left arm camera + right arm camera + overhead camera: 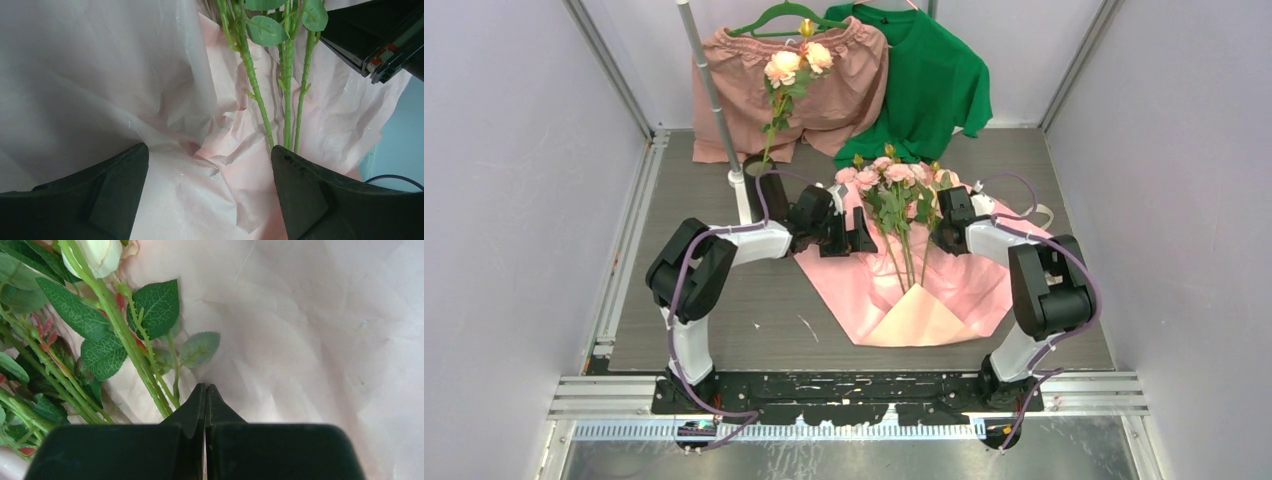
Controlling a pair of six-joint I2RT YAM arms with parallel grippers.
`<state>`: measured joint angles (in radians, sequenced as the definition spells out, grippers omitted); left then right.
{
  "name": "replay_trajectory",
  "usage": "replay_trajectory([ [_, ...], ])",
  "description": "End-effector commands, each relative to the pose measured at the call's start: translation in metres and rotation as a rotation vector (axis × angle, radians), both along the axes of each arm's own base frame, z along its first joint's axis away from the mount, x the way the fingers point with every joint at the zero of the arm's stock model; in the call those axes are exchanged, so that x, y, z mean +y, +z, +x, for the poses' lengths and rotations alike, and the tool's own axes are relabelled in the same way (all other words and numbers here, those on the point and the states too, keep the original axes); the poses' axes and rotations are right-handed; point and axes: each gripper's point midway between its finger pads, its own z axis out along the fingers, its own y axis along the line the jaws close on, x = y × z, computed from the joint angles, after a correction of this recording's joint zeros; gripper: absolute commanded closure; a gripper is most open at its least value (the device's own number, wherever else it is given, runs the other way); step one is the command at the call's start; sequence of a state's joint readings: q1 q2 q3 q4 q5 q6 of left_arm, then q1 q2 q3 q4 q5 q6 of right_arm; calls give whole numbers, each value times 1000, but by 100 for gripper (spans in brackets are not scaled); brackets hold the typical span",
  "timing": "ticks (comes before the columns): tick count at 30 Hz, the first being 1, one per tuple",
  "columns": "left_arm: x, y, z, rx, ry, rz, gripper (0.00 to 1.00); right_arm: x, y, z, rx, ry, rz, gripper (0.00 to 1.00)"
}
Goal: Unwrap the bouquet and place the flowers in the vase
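Note:
The bouquet's salmon-pink paper point(924, 290) lies spread open on the table, its front corner still folded over the stem ends. The flowers point(894, 185), pink roses on long green stems, rest on top with heads toward the back. My left gripper point(852, 240) stands open just left of the stems, low over crumpled paper point(150, 75); the stems point(287, 100) pass by its right finger. My right gripper point(942, 238) sits on the stems' right side, shut, its tips point(205, 386) against the paper point(300, 340) beside leafy stems point(125, 340). Whether a fold is pinched does not show. The black vase point(771, 190) stands behind the left arm.
A grey pole on a white base point(742, 195) stands next to the vase. Paler peach roses point(794, 65) rise above the vase area. Pink shorts point(844, 90) and a green shirt point(939, 80) hang at the back. A cream ribbon point(1037, 213) lies at the paper's right edge.

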<state>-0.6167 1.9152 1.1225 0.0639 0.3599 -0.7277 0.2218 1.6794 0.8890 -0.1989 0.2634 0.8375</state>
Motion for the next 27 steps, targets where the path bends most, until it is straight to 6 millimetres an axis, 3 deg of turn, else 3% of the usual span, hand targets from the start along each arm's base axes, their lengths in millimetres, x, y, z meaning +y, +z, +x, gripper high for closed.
replay_trajectory([
  [1, 12, 14, -7, -16, 12, 26, 7, -8, 7, -27, 22, 4, -11, 99],
  [8, -8, 64, -48, -147, -21, 49, 6, -19, 66, -39, -104, 7, -42, 99],
  [12, -17, 79, -59, -188, -36, 66, 6, -23, 92, -44, -154, 6, -46, 99],
  [19, -54, 71, -92, -174, -130, 55, 6, -28, 130, -50, -234, 3, -58, 99],
  [27, -130, 46, -193, -111, -350, -2, 6, -37, 168, -59, -310, -3, -83, 99],
])
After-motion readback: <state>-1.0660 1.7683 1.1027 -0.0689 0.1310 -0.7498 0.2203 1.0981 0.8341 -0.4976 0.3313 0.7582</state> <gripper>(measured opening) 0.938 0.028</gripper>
